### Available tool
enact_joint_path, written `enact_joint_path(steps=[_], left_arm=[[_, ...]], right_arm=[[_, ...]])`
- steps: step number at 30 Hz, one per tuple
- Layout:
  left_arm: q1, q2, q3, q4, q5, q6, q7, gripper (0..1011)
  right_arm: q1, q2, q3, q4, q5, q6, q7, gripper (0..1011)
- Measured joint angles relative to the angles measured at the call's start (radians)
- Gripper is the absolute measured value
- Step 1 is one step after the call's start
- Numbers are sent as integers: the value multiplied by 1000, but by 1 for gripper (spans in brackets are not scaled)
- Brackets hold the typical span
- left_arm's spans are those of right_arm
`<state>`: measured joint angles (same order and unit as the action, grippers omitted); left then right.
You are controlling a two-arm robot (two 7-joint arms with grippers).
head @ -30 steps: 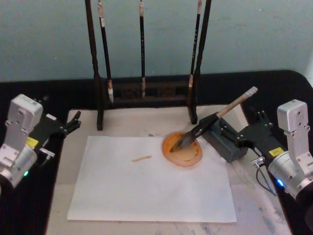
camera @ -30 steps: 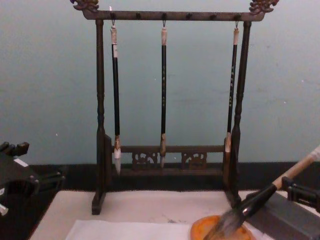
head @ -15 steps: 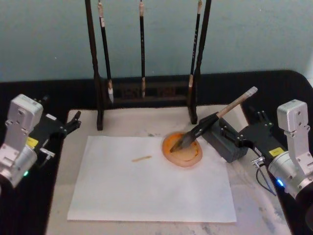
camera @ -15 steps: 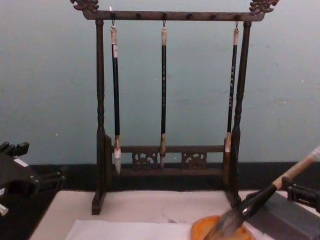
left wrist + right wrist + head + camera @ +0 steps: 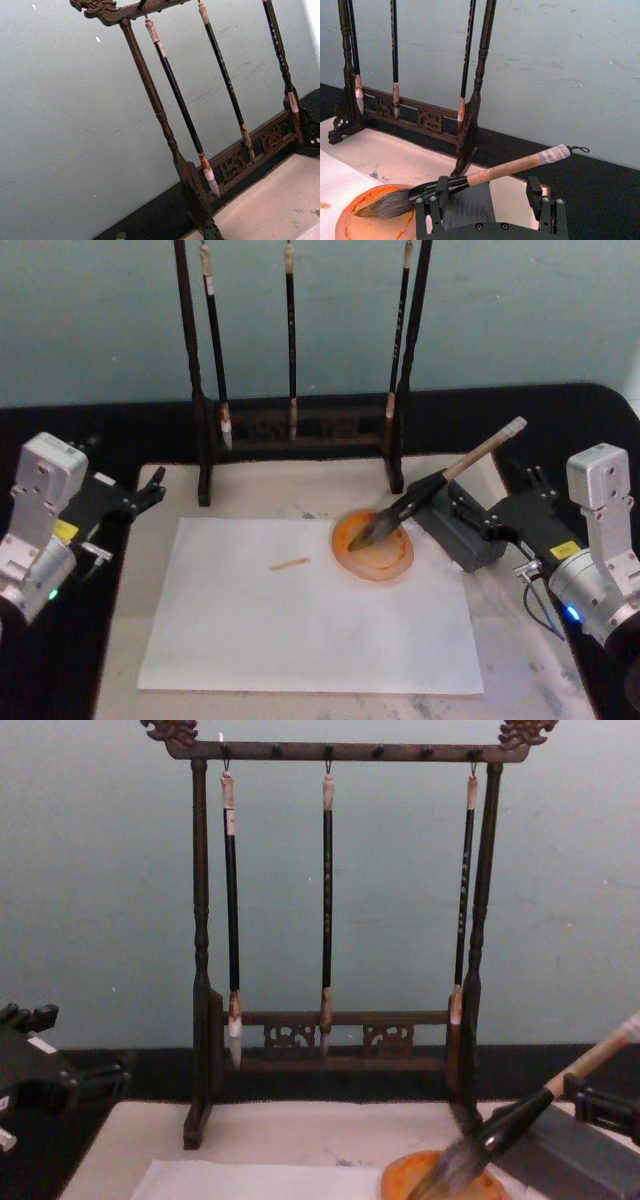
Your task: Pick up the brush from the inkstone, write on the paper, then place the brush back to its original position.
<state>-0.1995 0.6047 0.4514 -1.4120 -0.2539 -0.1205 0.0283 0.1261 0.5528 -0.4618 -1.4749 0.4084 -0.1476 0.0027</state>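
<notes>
The brush (image 5: 430, 487) leans on the grey inkstone (image 5: 452, 532), its pale handle pointing up to the right. Its bristle tuft (image 5: 385, 205) rests in an orange dish (image 5: 374, 550). The white paper (image 5: 300, 610) lies flat on the beige mat, and the dish overlaps its far right corner. My right gripper (image 5: 495, 498) is open just to the right of the inkstone, both fingers clear of the brush. At the mat's left edge my left gripper (image 5: 122, 465) stands open and holds nothing.
A dark wooden rack (image 5: 330, 750) stands at the back with three thin black brushes (image 5: 327, 900) hanging from it. A short tan mark (image 5: 290, 563) lies on the paper. The beige mat (image 5: 270, 485) sits on a black table (image 5: 560, 420).
</notes>
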Motion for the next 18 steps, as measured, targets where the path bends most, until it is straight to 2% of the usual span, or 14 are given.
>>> enact_joint_path(steps=[18], left_arm=[[0,0,0,0,0,0,0,1010]], right_arm=[[0,0,0,0,0,0,0,1000]])
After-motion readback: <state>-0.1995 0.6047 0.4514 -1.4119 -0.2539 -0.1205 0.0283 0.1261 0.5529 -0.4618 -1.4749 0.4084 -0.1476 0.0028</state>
